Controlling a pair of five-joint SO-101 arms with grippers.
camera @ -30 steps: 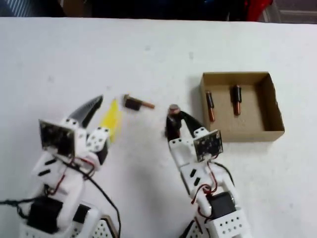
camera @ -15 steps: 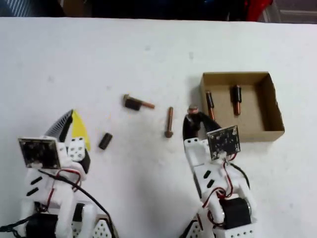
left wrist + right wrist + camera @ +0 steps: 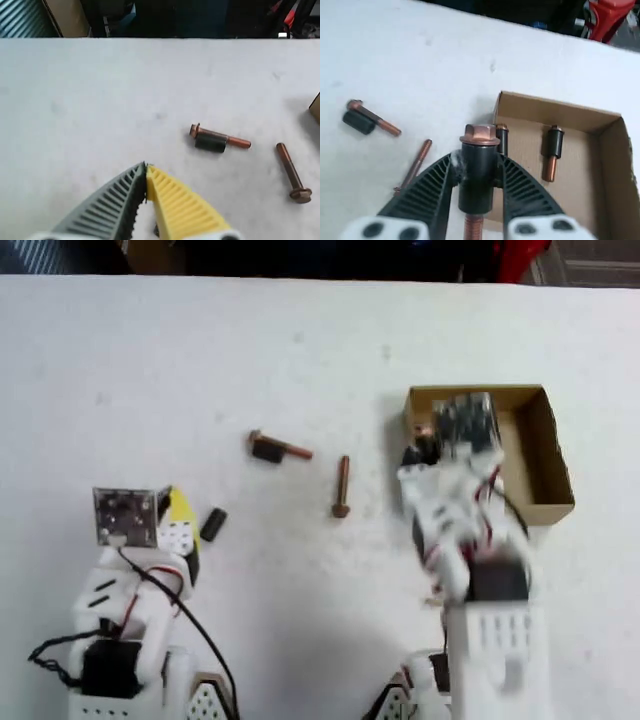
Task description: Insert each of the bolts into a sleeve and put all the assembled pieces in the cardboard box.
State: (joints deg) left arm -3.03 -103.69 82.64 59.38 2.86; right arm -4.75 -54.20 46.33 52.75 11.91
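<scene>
My right gripper point(image 3: 476, 160) is shut on an assembled piece point(image 3: 476, 182), a copper bolt in a black sleeve, held upright near the left wall of the cardboard box point(image 3: 580, 170). Two assembled pieces point(image 3: 552, 150) lie inside the box. In the high view the right arm point(image 3: 455, 490) covers the left part of the box point(image 3: 555, 455). On the table lie a bolt with a sleeve beside it point(image 3: 275, 448), a bare bolt point(image 3: 342, 486) and a loose black sleeve point(image 3: 213, 524). My left gripper point(image 3: 146, 168) is shut on nothing, next to the loose sleeve.
The white table point(image 3: 300, 350) stretches wide and bare behind the parts. Dark clutter lines the table's far edge. The left arm's base point(image 3: 120, 650) and the right arm's base point(image 3: 490, 640) stand at the near edge.
The right arm has carried its assembled piece from the table's middle over to the box. The left arm has pulled back and shut its jaws, uncovering the loose sleeve.
</scene>
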